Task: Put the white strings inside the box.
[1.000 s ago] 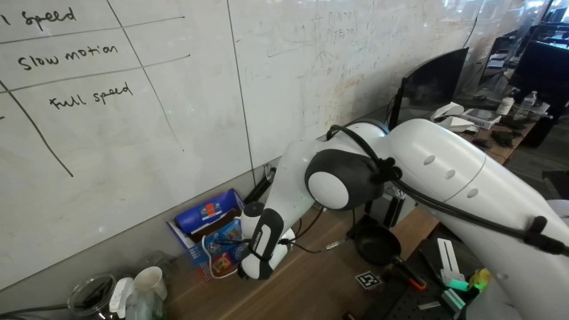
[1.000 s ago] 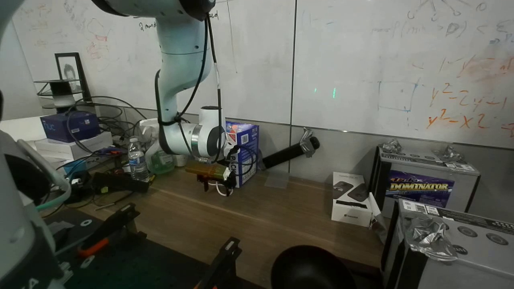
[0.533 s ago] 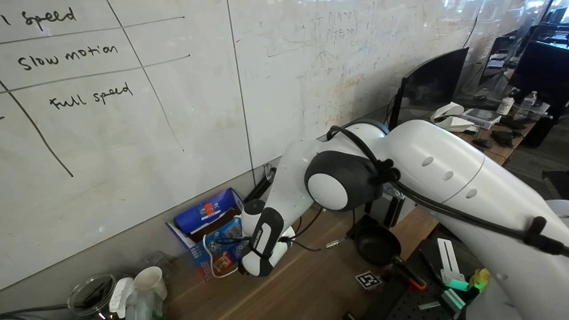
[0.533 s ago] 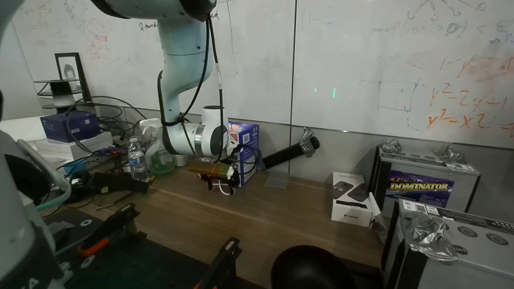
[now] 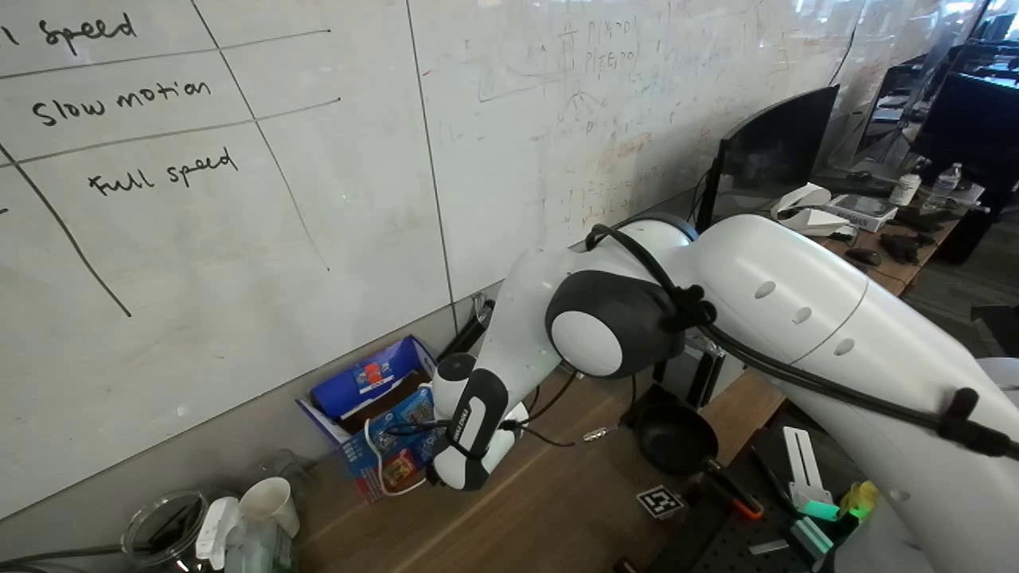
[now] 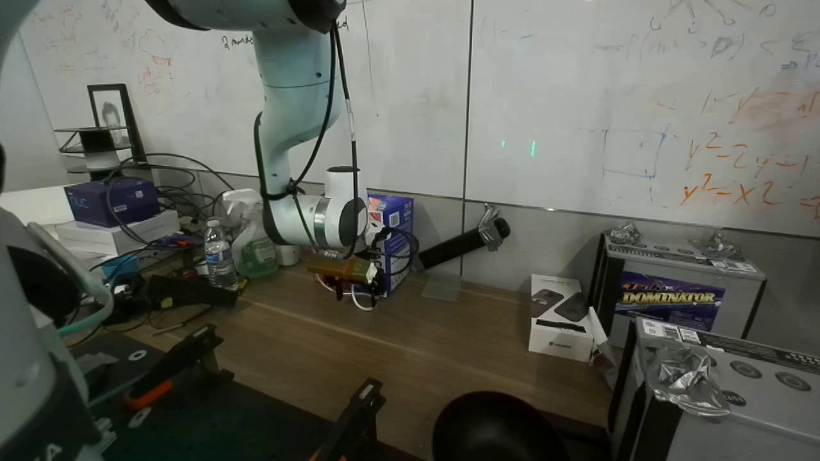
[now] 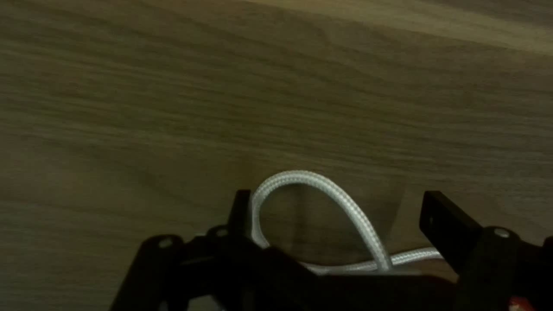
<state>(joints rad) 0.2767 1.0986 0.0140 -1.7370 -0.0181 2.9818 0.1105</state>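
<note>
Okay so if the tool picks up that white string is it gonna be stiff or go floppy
Probably floppy but a bit springy: the string arches in a smooth, open loop. Its braided surface should give some grip. It may catch on the box, since in an exterior view a stretch shows against its printed front.

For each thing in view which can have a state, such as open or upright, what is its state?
Pincer: open wide.
Blue box: open at the top.
White strings: loosely looped, at least partly outside the box.
Spray bottle: upright, some green liquid inside.
Water bottle: upright, seemingly capped.
Pale cup: upright, mouth open.
Black pan: right side up.
Picture frame: standing upright.
</note>
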